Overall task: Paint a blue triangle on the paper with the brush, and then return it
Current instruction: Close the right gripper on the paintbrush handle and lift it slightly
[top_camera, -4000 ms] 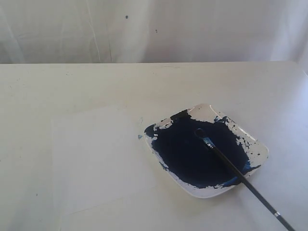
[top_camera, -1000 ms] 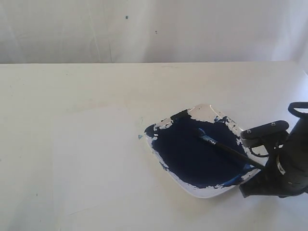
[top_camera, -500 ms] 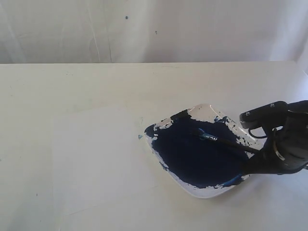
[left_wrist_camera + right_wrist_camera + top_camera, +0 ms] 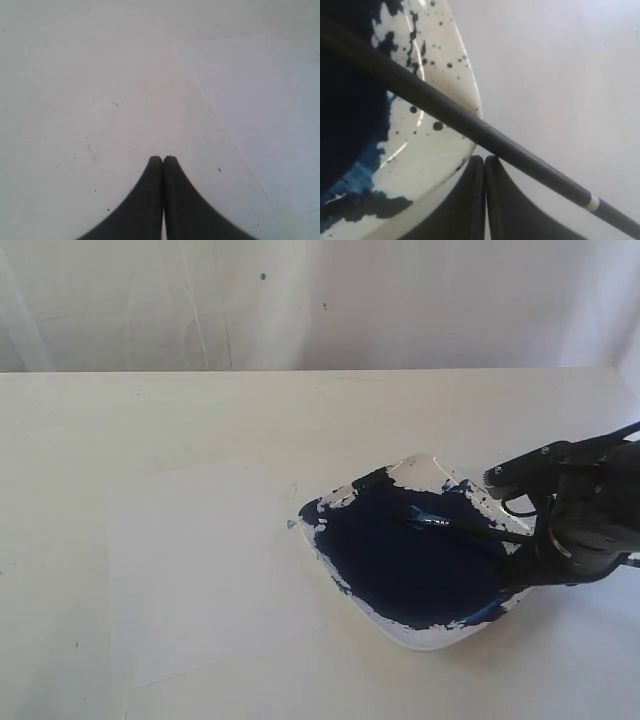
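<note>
Holding dark-blue paint [image 4: 400, 575], the dish [image 4: 425, 640] takes the brush [image 4: 462, 530] tip; left gripper [image 4: 163, 159], right gripper [image 4: 484, 158]: jaws together

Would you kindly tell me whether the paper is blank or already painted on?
Blank: the paper looks plain white in the exterior view, with no blue outline on it.

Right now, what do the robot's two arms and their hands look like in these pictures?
Both hands are matte black. The left hand has two smooth fingers narrowing to rounded tips; the right hand has the same shape. In the exterior view the right arm is black and bulky, with a flat bar bearing small silver screws and a thin black cable.
</note>
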Controlling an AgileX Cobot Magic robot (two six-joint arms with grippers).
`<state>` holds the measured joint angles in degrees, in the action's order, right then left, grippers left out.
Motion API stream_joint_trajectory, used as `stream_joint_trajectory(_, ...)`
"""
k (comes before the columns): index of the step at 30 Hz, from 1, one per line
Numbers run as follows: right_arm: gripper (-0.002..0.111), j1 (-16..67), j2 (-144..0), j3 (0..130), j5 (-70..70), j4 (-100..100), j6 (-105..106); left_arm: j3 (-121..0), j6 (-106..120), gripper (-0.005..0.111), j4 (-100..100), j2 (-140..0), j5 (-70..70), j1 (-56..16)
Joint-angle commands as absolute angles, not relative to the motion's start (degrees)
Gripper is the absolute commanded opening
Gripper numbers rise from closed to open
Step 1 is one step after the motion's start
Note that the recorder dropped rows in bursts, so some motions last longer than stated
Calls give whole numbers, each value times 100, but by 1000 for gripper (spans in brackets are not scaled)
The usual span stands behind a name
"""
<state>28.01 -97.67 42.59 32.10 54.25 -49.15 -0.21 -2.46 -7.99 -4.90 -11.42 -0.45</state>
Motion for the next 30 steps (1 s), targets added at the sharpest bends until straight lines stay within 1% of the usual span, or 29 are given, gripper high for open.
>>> stream_joint_trajectory(1,0,2797,-9900,4456,3446,5860,-5228,0,-257,0,-835,-507,-1160,-69)
stream_joint_trajectory(9,0,2782,-10160,4691,3615,6273,-5371,0,-257,0,-835,-507,-1160,-69)
stream_joint_trajectory(17,0,2508,-10509,4991,3615,6713,-5723,0,-257,0,-835,-507,-1160,-69)
stream_joint_trajectory(27,0,2398,-10642,5408,3355,6906,-6027,0,-257,0,-835,-507,-1160,-69)
stream_joint_trajectory(30,0,2398,-10592,5435,3696,6756,-6157,0,-257,0,-835,-507,-1160,-69)
